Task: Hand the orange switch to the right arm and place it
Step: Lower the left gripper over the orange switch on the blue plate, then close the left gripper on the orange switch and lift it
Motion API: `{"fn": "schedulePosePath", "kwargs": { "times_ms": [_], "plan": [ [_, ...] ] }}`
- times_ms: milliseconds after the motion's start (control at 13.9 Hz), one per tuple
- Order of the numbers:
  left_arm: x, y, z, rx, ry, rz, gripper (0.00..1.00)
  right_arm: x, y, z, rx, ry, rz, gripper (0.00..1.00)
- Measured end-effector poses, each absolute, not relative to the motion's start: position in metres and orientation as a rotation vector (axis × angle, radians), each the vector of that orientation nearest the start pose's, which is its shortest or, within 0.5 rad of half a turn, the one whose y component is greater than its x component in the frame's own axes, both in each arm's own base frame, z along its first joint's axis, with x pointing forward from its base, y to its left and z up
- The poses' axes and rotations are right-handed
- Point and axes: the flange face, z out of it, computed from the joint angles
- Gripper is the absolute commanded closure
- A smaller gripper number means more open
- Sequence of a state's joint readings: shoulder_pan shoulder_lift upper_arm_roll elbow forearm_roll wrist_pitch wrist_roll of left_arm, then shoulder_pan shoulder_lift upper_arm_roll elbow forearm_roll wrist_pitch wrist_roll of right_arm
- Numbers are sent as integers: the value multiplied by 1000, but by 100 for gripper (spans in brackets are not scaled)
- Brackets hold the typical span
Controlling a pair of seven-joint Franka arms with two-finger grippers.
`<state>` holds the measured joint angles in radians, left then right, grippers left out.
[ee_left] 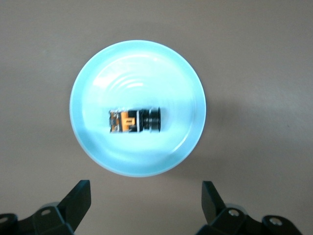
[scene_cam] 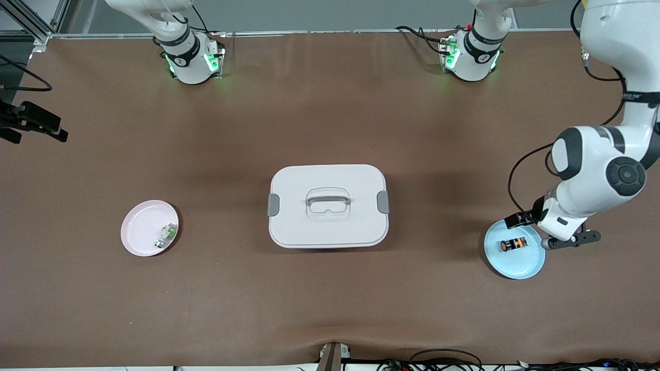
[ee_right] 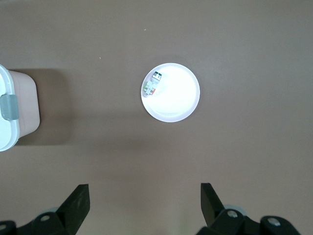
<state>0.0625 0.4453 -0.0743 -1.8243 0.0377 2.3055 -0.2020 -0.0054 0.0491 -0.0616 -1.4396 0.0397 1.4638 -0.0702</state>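
Note:
The orange switch (scene_cam: 513,245), a stubby black cylinder with orange bands, lies on its side in the middle of a light blue plate (scene_cam: 517,266) toward the left arm's end of the table. My left gripper (scene_cam: 551,230) hangs open and empty in the air over the plate's edge. The left wrist view shows the switch (ee_left: 135,121) on the plate (ee_left: 137,68), apart from my open left gripper (ee_left: 146,197). My right gripper (ee_right: 145,198) is open and empty, up over bare table. It is at the far left edge of the front view.
A white lidded box (scene_cam: 328,205) with a grey handle stands mid-table, and its edge shows in the right wrist view (ee_right: 12,112). A pink plate (scene_cam: 142,226) holding a small white-and-green component (scene_cam: 165,236) lies toward the right arm's end. It also shows in the right wrist view (ee_right: 178,95).

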Motion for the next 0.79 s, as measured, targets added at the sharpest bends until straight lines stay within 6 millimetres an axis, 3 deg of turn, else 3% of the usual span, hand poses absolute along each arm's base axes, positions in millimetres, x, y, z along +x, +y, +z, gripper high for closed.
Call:
{"fn": "schedulePosePath", "kwargs": {
  "times_ms": [288, 576, 793],
  "plan": [
    [655, -4, 263, -3144, -260, -86, 0, 558, -32, 649, -3103, -11, 35, 0],
    [657, -2, 244, -3135, -186, -95, 0, 558, -32, 649, -3103, -11, 35, 0],
    [659, 18, 235, -3110, -169, -118, 0, 558, -32, 649, -3103, -11, 35, 0]
  ]
}}
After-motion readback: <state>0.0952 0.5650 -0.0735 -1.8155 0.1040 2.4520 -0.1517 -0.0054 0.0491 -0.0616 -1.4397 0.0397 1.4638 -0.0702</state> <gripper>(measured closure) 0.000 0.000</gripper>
